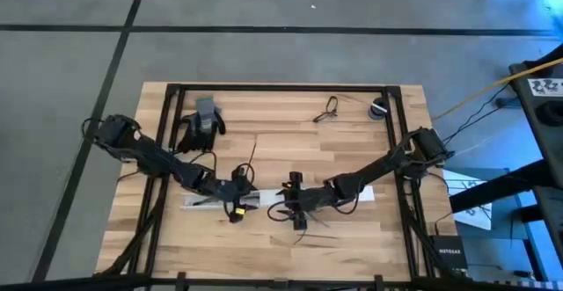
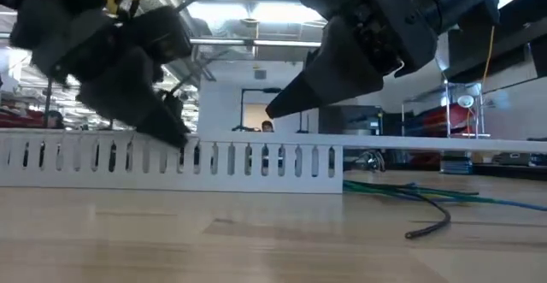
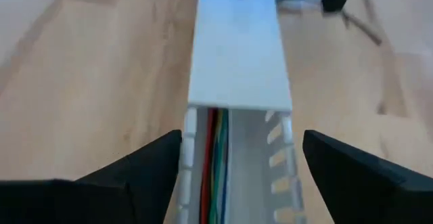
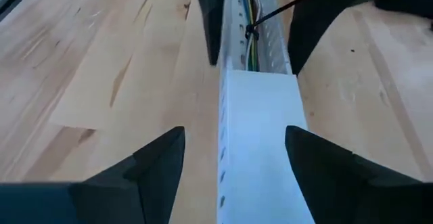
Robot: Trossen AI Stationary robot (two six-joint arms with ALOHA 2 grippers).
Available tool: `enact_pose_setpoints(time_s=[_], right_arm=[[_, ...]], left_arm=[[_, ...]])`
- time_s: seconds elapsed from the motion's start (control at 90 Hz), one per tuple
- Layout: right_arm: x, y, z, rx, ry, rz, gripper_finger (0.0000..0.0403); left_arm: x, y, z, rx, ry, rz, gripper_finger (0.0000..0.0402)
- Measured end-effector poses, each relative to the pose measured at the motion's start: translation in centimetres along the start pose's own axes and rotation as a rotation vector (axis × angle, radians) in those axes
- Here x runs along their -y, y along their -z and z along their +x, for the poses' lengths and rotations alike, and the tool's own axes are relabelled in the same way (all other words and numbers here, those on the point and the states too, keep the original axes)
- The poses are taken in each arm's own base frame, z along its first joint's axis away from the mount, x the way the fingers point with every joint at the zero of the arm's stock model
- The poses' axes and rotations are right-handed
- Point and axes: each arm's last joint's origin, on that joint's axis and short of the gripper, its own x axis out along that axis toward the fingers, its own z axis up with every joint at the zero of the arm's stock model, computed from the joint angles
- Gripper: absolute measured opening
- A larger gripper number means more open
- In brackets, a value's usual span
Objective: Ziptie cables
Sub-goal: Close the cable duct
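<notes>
Both arms lean in over the middle of the wooden table, meeting at a long white slotted wire duct that lies flat on the boards. The left gripper hangs over the duct's open end with its fingers spread wide to either side of the channel, touching nothing I can make out. The right gripper faces it from the other end, above the white cover that caps part of the duct, its fingers likewise parted and holding nothing. The cables lie inside the channel, red, green and yellow strands running lengthwise and vanishing under the cover, so most of their length is hidden. From the right wrist a thin dark strand crosses above the wires, but whether it is looped round them I cannot tell. More wires trail out onto the table past the duct's end, green and blue among them, one dark end curling up. At the table's far edge sit a black glove, a small tangle of dark wire and a little round object too small to identify.
</notes>
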Motion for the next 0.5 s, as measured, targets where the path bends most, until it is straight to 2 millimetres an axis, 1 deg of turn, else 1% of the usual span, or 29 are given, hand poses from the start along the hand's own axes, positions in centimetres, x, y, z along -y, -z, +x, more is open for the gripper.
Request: enact_pose_setpoints(time_s=[0.1,0.189,0.378,0.5], right_arm=[[0.0,0.0,0.0,0.002,0.01,0.0,0.0241],[0.0,0.0,0.0,0.004,0.011,0.0,0.0241],[0.0,-0.1,0.0,0.008,0.011,0.001,0.0241],[0.3,-0.1,0.1,0.01,0.042,0.033,0.0241]], left_arm=[[0.2,0.1,0.6,0.03,0.013,0.005,0.0289],[0.2,0.5,1.0,0.017,0.009,0.016,0.0278],[0.4,0.7,1.1,0.013,0.013,0.025,0.0242],[0.4,0.7,1.1,0.013,0.014,0.025,0.0237]])
